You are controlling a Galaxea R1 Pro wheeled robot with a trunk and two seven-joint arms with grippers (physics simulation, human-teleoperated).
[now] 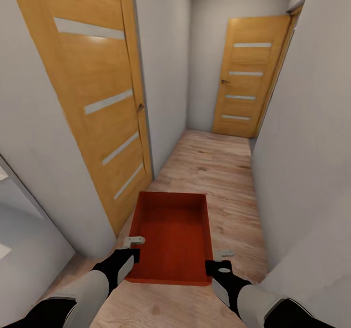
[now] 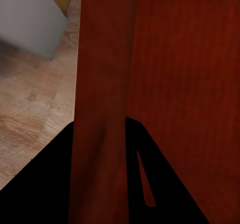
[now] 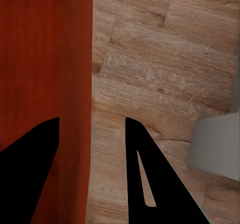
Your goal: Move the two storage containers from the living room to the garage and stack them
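One orange-red storage container [image 1: 173,238] hangs above the light wood-plank floor [image 1: 214,167] of a narrow white-walled hallway, carried between both arms. The left tool [image 1: 130,248] pinches the container's left wall, which runs between its dark fingers [image 2: 35,194] in the left wrist view, and the right tool [image 1: 218,260] has the right wall between its fingers, the outer one clear of it. An orange-brown door [image 1: 92,99] with pale slits stands close on the left, and a second door [image 1: 251,77] stands open at the hallway's far end.
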